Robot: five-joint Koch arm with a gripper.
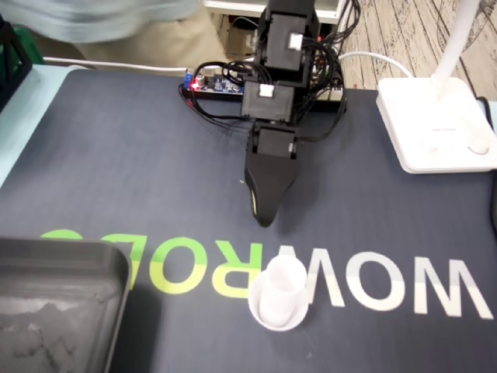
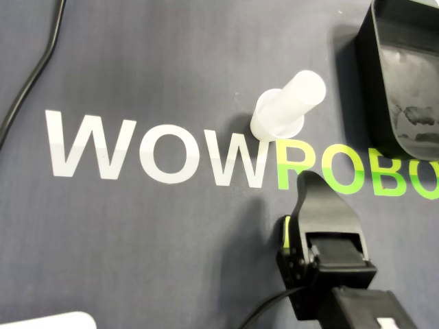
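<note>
- Approach step, by the look of it: gripper (image 1: pixel 265 220) hovering just short of the white cylinder (image 1: pixel 280 294), no contact.
- Standing upright at the mat (image 1: pixel 116 155) lettering, well apart from the black tray (image 1: pixel 54 256).
- Cannot tell the gripper's state: only one tip visible.
- Next: likely opening wide, advancing, straddling the stem.

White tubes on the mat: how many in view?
1. The white tube stands upright on the lettering, just ahead of the gripper, not touching it. The black tray is partly out of frame; more could hide there.
</note>
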